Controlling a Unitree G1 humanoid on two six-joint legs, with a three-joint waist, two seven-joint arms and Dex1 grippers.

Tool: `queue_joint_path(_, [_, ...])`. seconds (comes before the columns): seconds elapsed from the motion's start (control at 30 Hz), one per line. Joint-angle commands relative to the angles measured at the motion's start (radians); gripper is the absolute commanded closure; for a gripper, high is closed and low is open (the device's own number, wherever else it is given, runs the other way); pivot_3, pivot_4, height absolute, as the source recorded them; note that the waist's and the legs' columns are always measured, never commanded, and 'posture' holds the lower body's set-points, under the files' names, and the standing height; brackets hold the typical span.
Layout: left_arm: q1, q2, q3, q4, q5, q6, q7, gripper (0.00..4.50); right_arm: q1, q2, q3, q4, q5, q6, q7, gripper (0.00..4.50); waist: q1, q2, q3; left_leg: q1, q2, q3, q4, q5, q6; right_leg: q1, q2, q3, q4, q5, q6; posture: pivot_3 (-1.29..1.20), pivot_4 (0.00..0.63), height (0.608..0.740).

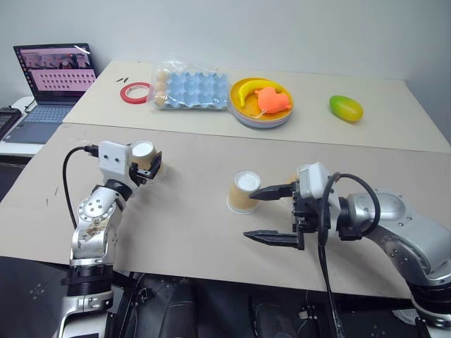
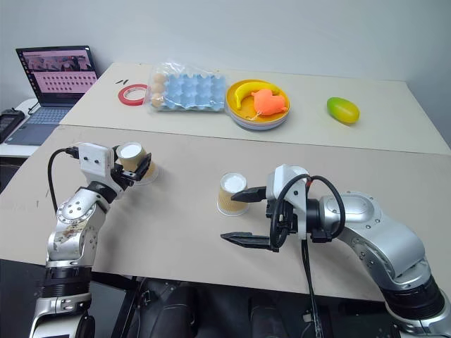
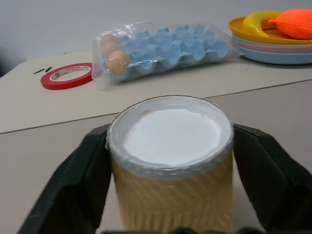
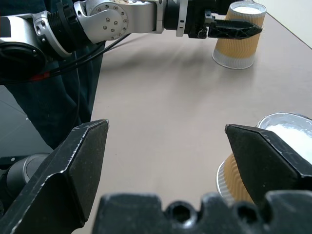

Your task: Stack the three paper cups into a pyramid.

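Note:
One paper cup (image 1: 144, 153) stands upside down, white base up, at the left of the near table, with my left gripper (image 1: 146, 167) shut on its ribbed tan sides. In the left wrist view both black fingers (image 3: 78, 180) press against this cup (image 3: 170, 165). A second upside-down paper cup (image 1: 244, 192) stands at the table's middle. My right gripper (image 1: 264, 215) hangs open just right of it, pointing left, its far finger tip beside the cup and nothing between the fingers. The right wrist view shows that cup (image 4: 234, 175) next to one finger.
On the far table lie a red tape roll (image 1: 134, 92), a bagged blue egg carton (image 1: 192, 90), stacked plates (image 1: 243, 113) with a banana and an orange toy, and a green-yellow mango (image 1: 345, 108). A laptop (image 1: 53, 77) stands on a side desk at far left.

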Motion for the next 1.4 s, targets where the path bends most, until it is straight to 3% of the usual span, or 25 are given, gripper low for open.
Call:
queue_joint_path(0.03, [-0.004,-0.002,0.026,-0.031,-0.032,0.032,0.016,1.84,-0.009,0.001,-0.019,-0.027,0.017,0.003,-0.002,0.00,0.000,0.000,0.000,0.000,0.000,0.000,0.000,0.000,0.000,0.000,0.000,0.000,0.000,0.000,0.000,0.00,0.150,0.645])
queue_joint_path(0.27, [-0.030,0.007,-0.020,-0.081,-0.036,-0.009,-0.031,1.87,-0.010,0.000,-0.018,-0.021,0.011,0.003,-0.002,0.00,0.000,0.000,0.000,0.001,0.000,0.000,0.000,0.000,0.000,0.000,0.000,0.000,0.000,0.000,0.000,0.00,0.150,0.645])
queue_joint_path(0.5, [-0.037,0.066,-0.122,-0.204,-0.161,0.048,-0.290,1.87,-0.018,0.001,-0.018,-0.007,-0.003,-0.003,-0.007,0.00,0.005,0.000,0.000,0.000,0.000,0.000,0.000,0.000,-0.001,0.000,0.000,0.000,0.000,0.000,0.000,0.00,0.150,0.645])
queue_joint_path(0.8, [-0.008,0.152,-0.254,-0.155,-0.170,0.024,-0.548,1.87,-0.002,-0.012,-0.045,-0.023,0.001,0.004,-0.033,0.00,-0.004,0.000,0.000,0.000,0.000,0.000,0.000,0.000,-0.001,0.000,0.000,0.000,0.000,0.000,0.000,0.00,0.150,0.645])
queue_joint_path(1.4, [-0.097,0.065,-0.365,0.025,-0.083,-0.094,-0.620,1.87,0.048,-0.029,-0.108,-0.072,0.023,0.033,-0.095,0.00,0.009,0.001,0.000,0.000,0.000,0.000,0.000,0.001,-0.001,0.001,0.000,0.000,-0.001,0.000,0.000,0.00,0.150,0.645])
